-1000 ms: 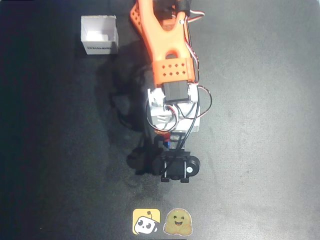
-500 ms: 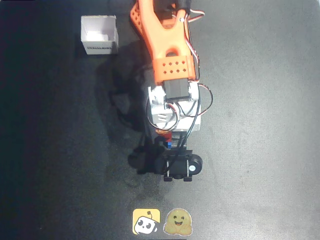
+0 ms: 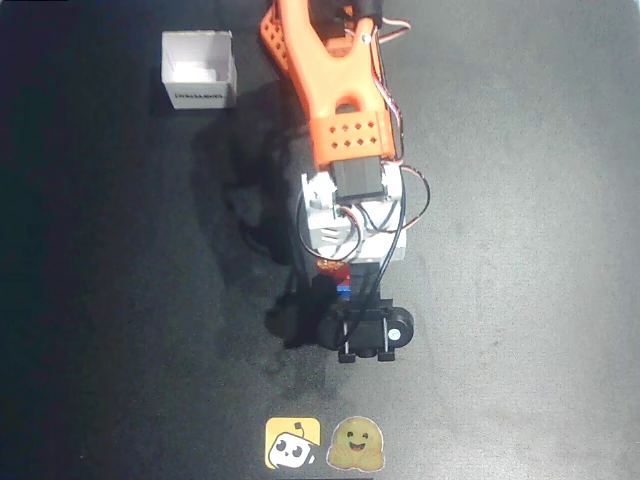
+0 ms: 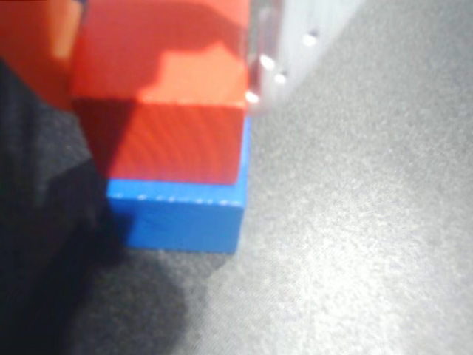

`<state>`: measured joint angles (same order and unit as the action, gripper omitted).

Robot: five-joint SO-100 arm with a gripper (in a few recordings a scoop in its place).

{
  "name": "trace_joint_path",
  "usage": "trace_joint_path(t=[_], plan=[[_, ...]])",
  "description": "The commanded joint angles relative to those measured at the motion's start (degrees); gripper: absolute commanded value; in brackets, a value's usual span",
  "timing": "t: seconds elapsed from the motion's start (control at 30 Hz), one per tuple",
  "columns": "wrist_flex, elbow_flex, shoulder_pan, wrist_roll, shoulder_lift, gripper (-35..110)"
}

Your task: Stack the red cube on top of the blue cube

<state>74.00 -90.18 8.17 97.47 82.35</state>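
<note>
In the wrist view the red cube (image 4: 170, 111) rests on top of the blue cube (image 4: 181, 214), whose front face and a thin top edge show beneath it. My gripper (image 4: 159, 37) is shut on the red cube, with an orange finger (image 4: 33, 52) against its left side and a pale finger (image 4: 267, 37) against its right. From overhead, the arm's white wrist covers most of the stack. Only a sliver of the red cube (image 3: 331, 266) and a bit of the blue cube (image 3: 345, 291) peek out below it, at the table's middle.
A white open box (image 3: 199, 68) stands at the back left of the black table (image 3: 520, 250). Two stickers, a yellow one (image 3: 292, 443) and a tan one (image 3: 358, 444), lie at the front edge. The wrist camera (image 3: 368, 333) hangs just in front of the stack.
The wrist and its camera have shifted slightly right and toward the front edge in the overhead view. The cubes stay under the gripper.
</note>
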Motion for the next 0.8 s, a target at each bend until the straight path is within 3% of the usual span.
trace_joint_path(t=[0.0, 0.2, 0.37, 0.77], plan=[[-0.88, -0.09, 0.44, -0.62, 1.76, 0], [-1.14, -0.62, 0.53, -0.70, 1.76, 1], [-1.14, -0.70, 0.53, -1.32, 1.76, 14], [-2.64, -0.62, 0.79, -2.20, 3.25, 28]])
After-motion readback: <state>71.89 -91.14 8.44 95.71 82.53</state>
